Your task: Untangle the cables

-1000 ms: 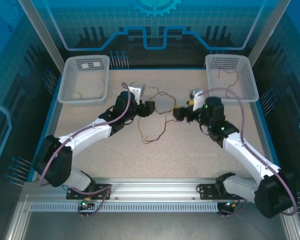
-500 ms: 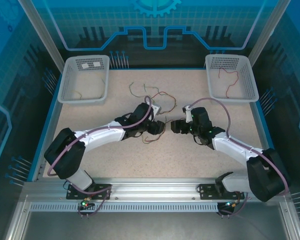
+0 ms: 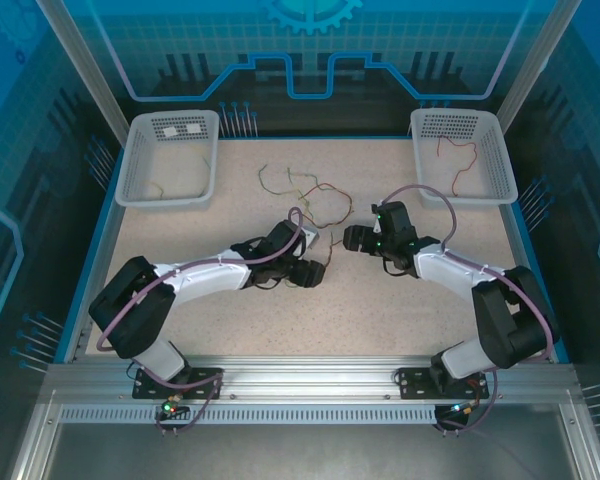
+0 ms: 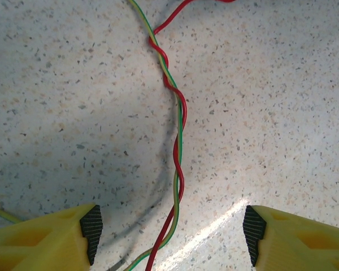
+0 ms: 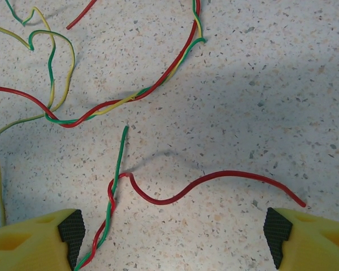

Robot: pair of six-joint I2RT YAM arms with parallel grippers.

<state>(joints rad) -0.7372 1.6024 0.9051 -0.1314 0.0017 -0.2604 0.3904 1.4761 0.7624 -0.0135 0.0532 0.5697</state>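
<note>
A loose tangle of thin red, green and yellow cables (image 3: 318, 200) lies on the speckled table behind and between the two grippers. My left gripper (image 3: 318, 271) hangs open low over a twisted red and green-yellow pair (image 4: 179, 152), which runs between its yellow fingers (image 4: 85, 234) without touching them. My right gripper (image 3: 348, 238) is open too. Between its jaws lie a free red cable end (image 5: 214, 179) and a green end (image 5: 121, 148) twisted with red. More looped cables (image 5: 56, 84) lie beyond them.
A white basket (image 3: 170, 155) at the back left holds a yellowish wire. Another white basket (image 3: 460, 150) at the back right holds a red wire. A blue rim (image 3: 110, 215) bounds the table.
Both grippers have come down closer to the table. The left one moved nearer and to the right, the right arm folded inward. The cable between them still lies loose.
</note>
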